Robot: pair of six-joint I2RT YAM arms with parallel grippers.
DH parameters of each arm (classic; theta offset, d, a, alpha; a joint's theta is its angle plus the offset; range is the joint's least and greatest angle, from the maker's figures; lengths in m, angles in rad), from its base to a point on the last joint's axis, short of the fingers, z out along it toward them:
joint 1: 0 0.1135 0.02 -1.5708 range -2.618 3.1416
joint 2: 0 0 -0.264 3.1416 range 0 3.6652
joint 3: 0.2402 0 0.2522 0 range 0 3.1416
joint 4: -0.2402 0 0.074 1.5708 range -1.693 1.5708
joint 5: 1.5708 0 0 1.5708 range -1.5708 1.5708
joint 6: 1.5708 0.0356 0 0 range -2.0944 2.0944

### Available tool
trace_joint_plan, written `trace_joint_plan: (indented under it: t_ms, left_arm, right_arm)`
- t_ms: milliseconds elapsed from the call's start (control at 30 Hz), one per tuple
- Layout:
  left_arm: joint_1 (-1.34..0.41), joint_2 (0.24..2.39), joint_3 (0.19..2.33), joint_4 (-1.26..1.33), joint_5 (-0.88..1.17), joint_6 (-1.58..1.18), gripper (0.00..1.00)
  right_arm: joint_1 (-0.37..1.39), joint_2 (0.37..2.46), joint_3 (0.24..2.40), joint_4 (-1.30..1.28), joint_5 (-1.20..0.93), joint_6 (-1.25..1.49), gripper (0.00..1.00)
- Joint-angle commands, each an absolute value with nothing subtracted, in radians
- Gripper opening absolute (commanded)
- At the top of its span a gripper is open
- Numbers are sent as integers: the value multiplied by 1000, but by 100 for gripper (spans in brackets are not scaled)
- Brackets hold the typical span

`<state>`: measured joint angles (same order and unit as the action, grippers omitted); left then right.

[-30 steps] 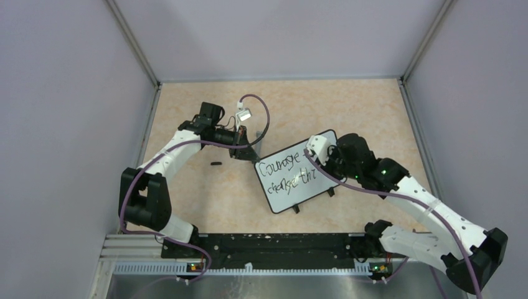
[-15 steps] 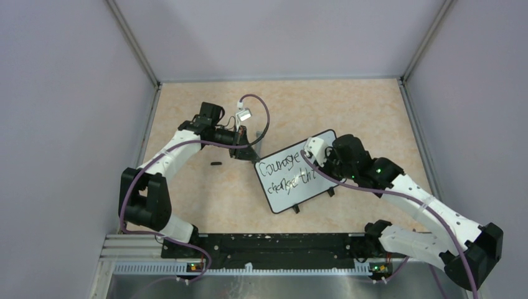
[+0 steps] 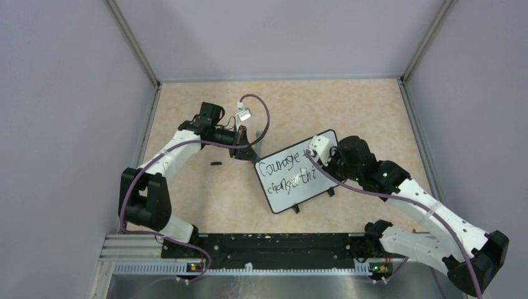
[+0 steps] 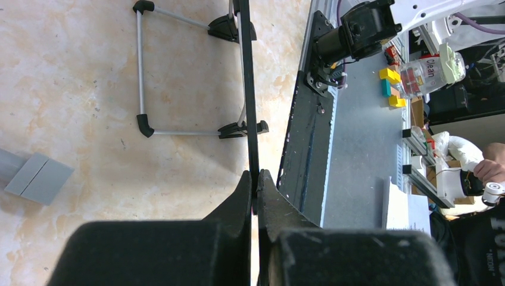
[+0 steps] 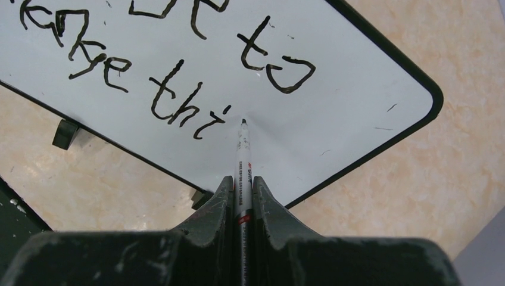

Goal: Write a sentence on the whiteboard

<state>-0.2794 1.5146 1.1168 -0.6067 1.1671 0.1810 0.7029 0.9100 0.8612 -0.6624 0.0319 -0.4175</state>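
Grip, right: we see the right gripper (image 5: 241, 182) clenched on a marker (image 5: 243, 158), bottom centre of the wrist view.
Tip: touching the whiteboard (image 5: 357, 89), just right of "thi".
Grip, left: left gripper (image 4: 256, 179) pinched on the board's edge, seen edge-on.
Text: the sentence (image 5: 178, 101) reads "Courage to / change thi" so far.
Board: centre of the top view, on the table (image 3: 205, 193).

The whiteboard (image 3: 292, 198) stands in the middle of the table (image 3: 205, 193). The left claw (image 4: 256, 179) clamps the board's far left corner. The right claw (image 5: 242, 182) is over the board's right half, its marker (image 5: 243, 158) tip on the board just right of the sentence (image 3: 283, 171). A cap (image 3: 216, 164) lies left of the board.
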Motion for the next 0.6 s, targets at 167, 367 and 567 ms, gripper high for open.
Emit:
trace_joint_plan:
  t_ms: [167, 367, 567]
  left_arm:
    - [-291, 1524, 1126, -612, 1129, 207, 0]
    - [-291, 1524, 1121, -612, 1127, 211, 0]
    - [-291, 1528, 1125, -612, 1132, 211, 0]
  right_arm:
    - [695, 933, 836, -657, 37, -422, 0]
    - [695, 949, 827, -634, 28, -428, 0]
    - [696, 964, 831, -666, 8, -452, 0]
